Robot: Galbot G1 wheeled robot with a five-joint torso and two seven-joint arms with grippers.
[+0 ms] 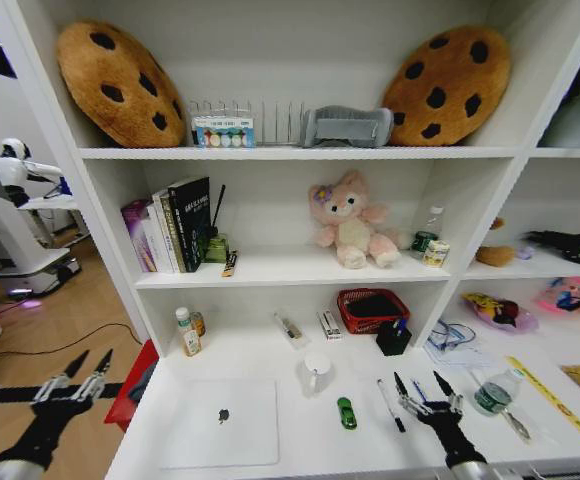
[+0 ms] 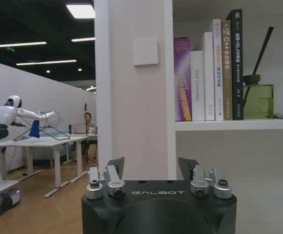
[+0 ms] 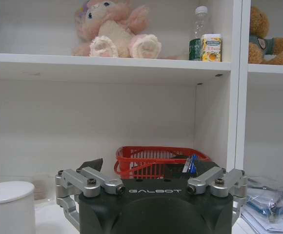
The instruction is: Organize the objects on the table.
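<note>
Pens (image 1: 390,404), toy car (image 1: 346,412), bottle (image 1: 493,392), laptop (image 1: 221,423) loose on bench (image 1: 300,440). Right gripper (image 1: 425,385) fingers apart, hovering by pens, likely first pick. Left gripper (image 1: 80,368) apart, parked off bench.

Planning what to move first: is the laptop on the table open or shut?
Shut: the silver laptop lies flat on the table, lid down, logo facing up.

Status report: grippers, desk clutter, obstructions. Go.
Left gripper open, off the table's left end. Right gripper open above the pens. Toy car, laptop untouched. White cup close by.
</note>
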